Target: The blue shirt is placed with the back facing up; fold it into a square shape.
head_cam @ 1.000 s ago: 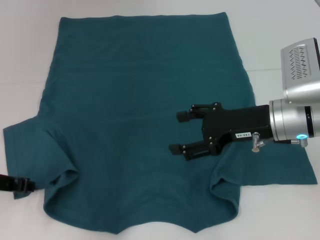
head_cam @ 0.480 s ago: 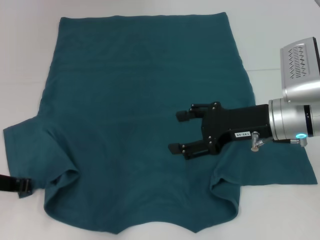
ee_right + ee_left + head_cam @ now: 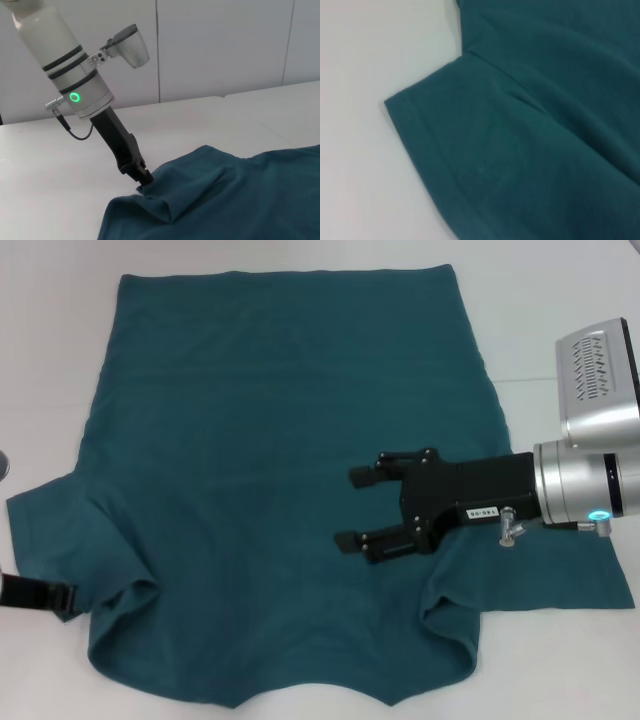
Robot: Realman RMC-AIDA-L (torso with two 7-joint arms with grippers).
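You are working over a white table (image 3: 40, 370) with the shirt (image 3: 270, 440) spread flat across it, hem away from the robot, collar edge nearest it, both sleeves still out to the sides. No fold shows yet, so the whole job is ahead: sleeves in, sides over, then the length doubled to a square. Your right gripper (image 3: 358, 508) hovers over the shirt near its right sleeve, jaws parted and empty. Your left gripper (image 3: 142, 181) sits low at the outer edge of the left sleeve, its tip touching the cloth; whether it has closed on the hem you cannot tell from here. Judge this as the very start, a first sleeve grasp being set up.
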